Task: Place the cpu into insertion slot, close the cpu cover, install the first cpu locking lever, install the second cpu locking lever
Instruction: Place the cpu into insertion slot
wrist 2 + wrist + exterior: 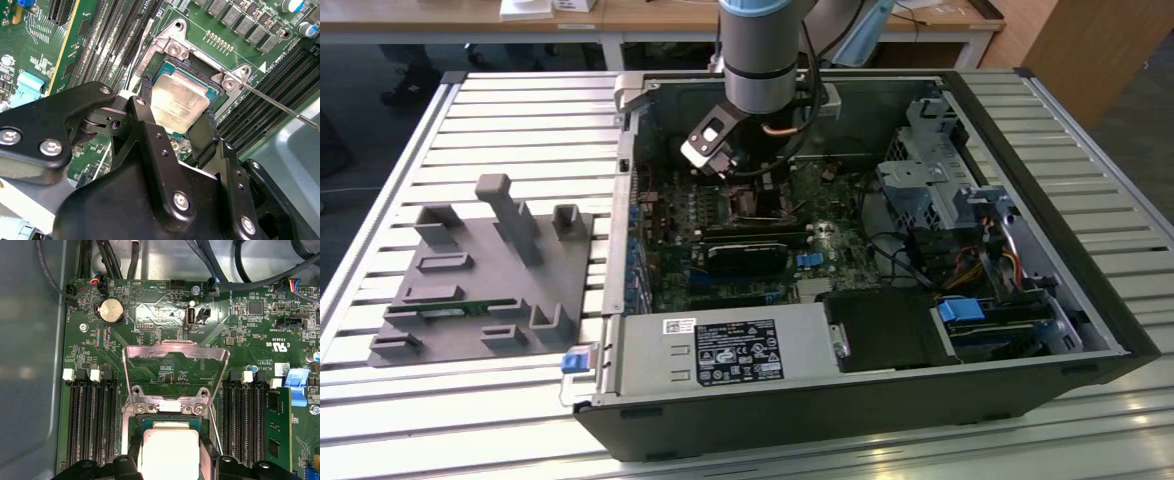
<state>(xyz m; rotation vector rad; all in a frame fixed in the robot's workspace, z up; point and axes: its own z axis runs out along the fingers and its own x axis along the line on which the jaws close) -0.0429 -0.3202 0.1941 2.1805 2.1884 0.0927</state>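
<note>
The cpu (pixel 170 452) is a square silver-grey chip, also seen in the second wrist view (pixel 180 102). My gripper (pixel 178 102) has a black finger on each of two opposite sides of it and is shut on it. The chip is level at the insertion slot (pixel 175 65), whose black frame shows around it. I cannot tell whether it is fully seated. The cpu cover (pixel 175 349) stands swung up on its hinge behind the slot. A thin locking lever (pixel 280 105) juts out beside the slot. In the exterior view the gripper (pixel 754 195) reaches down into the open computer case.
Long black memory slots (pixel 92 430) flank the socket, with a green memory module (pixel 277 430) and a blue clip (pixel 298 387) on one side. A coin battery (pixel 111 310) and cables lie beyond. A grey fixture (pixel 480 280) sits at the exterior view's left; a power supply (pixel 720 350) is near the front.
</note>
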